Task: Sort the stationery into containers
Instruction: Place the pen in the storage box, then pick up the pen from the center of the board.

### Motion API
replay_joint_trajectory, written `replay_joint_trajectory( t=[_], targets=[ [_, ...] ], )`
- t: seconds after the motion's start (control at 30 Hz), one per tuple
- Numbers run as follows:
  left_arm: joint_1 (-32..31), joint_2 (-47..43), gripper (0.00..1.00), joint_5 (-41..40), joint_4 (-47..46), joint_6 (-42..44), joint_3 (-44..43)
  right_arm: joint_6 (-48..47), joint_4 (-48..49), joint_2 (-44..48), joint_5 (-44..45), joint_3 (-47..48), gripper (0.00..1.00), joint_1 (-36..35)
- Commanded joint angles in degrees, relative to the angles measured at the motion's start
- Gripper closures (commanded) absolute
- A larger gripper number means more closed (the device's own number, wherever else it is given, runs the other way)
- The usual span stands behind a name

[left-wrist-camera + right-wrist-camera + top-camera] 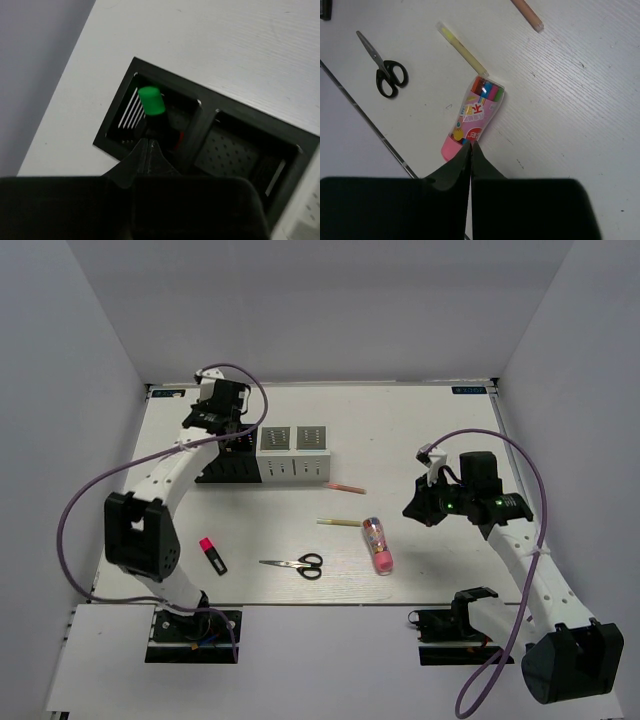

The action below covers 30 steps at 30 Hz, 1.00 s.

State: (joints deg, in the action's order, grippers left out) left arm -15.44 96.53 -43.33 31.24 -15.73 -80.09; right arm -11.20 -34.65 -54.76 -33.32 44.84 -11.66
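Holders (270, 455) in a joined row of four stand towards the far left corner of the tabletop (440, 430), two black ones on the left and two white ones on the right. The left tool (150, 145) hangs over the leftmost black holder (170, 82) with its fingers pressed tip to tip and nothing between them. Just beyond the tips a green-capped marker (151, 100) stands tilted inside that compartment, with a glimpse of something red beside it. The right tool (470, 146) is likewise fully closed and empty, poised over bare table to the right of the clear tube (475, 117). The tube lies flat towards the near edge, a little right of its middle. Just beside the tube's other end lies the yellow pencil (462, 47), and the pink pen (527, 12) lies beyond it towards the far edge. Black-handled scissors (297, 564) lie left of the tube, and a red-capped marker (211, 555) lies closer to the left edge.
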Motion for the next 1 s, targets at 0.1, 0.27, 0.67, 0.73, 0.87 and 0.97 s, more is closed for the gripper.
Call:
replay_joint_trajectory(
  t=[0.1, 0.27, 0.67, 0.73, 0.87, 0.97],
  targets=[
    [-1.3, -18.9, 0.43, 14.4, 30.4, -23.2, 2.3, 0.0, 0.1, 0.8, -0.2, 1.5, 0.25, -0.4],
    [-1.9, -29.2, 0.28, 24.7, 37.7, -29.7, 18.6, -0.6, -1.4, -2.6, 0.7, 3.3, 1.0, -1.1],
    [-1.1, -32.0, 0.32, 33.2, 31.7, -36.9, 39.0, 0.3, -1.2, -6.0, 6.0, 4.5, 0.46, -3.4],
    [-0.8, -30.6, 0.32, 33.1, 28.7, -37.2, 41.0, 0.5, -0.9, -5.8, 6.1, 4.3, 0.46, -3.3],
    [-0.2, -28.5, 0.33, 31.2, 24.6, -36.7, 42.7, 0.7, -0.4, -5.4, 5.8, 3.7, 0.46, -3.4],
    [1.7, -26.9, 0.37, 30.4, 22.4, -35.4, 43.6, 0.7, -0.2, -5.2, 5.9, 3.4, 0.46, -3.4]
  ],
)
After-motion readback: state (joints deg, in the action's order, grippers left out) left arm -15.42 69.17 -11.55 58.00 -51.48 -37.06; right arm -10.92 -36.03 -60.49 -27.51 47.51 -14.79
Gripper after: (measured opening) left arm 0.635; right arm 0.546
